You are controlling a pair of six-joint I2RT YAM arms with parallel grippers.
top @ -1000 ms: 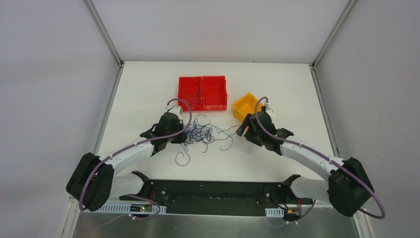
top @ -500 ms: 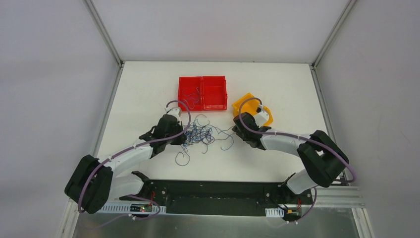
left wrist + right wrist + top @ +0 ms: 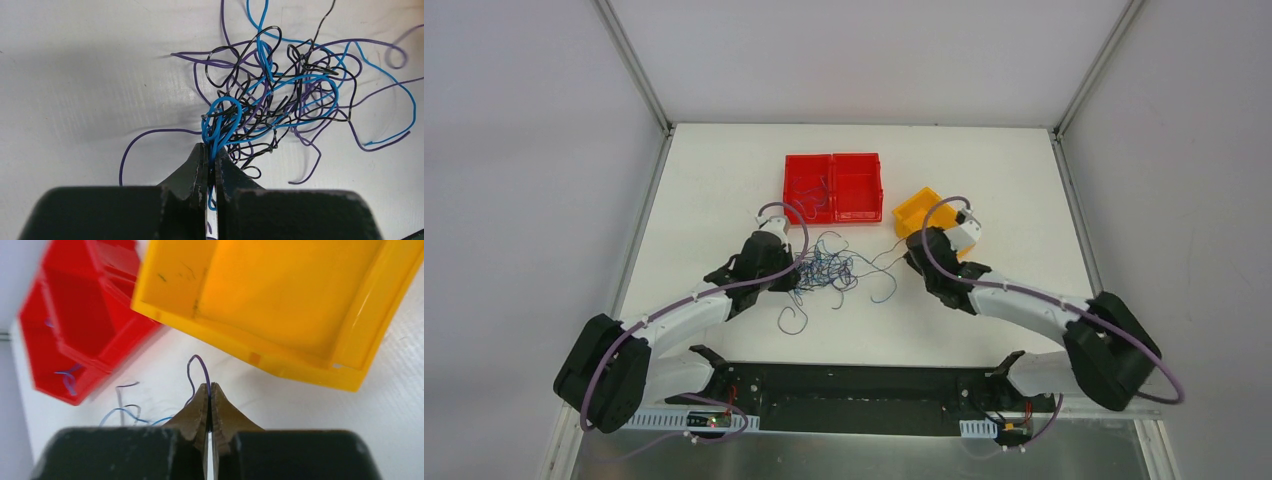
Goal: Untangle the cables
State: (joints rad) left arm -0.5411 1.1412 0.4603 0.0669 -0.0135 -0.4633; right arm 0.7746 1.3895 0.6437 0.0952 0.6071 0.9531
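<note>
Where the flat white desk (image 3: 714, 170) ends, plain white walls (image 3: 524, 150) close it in at the left, the far side and the right. Slanted aluminium posts (image 3: 632, 65) stand at the two far corners. A black base plate (image 3: 864, 385) along the near edge carries both arms.

The cables (image 3: 829, 268), a tangle of hair-thin curly blue, purple and black wires (image 3: 280, 95), lie at mid-desk between the two arms and just in front of the bins. One purple strand (image 3: 792, 318) curls loose on the near side of the heap.

The red plastic two-compartment bin (image 3: 833, 190) sits at the far centre, and a few thin wires lie in its left compartment. It shows blurred at the upper left of the right wrist view (image 3: 75, 315). To its right, and apart from it, a smaller yellow plastic bin (image 3: 921, 213) sits turned at an angle. Its interior looks bare (image 3: 280, 295).

The left tool (image 3: 790, 268) meets the left edge of the tangle. Its jaws are pressed together (image 3: 210, 150) on a blue wire loop (image 3: 222, 112) that rises from between the tips.

The right tool (image 3: 911, 256) lies low just before the yellow bin, jaws pressed together (image 3: 210, 387). It pinches a single purple wire (image 3: 197, 362) that arches above the tips. From overhead, this wire appears to trail back toward the heap, though the strand is too fine to follow.

A thick lilac hose (image 3: 786, 212) loops over each forearm, partly covering the desk behind the wrists.
</note>
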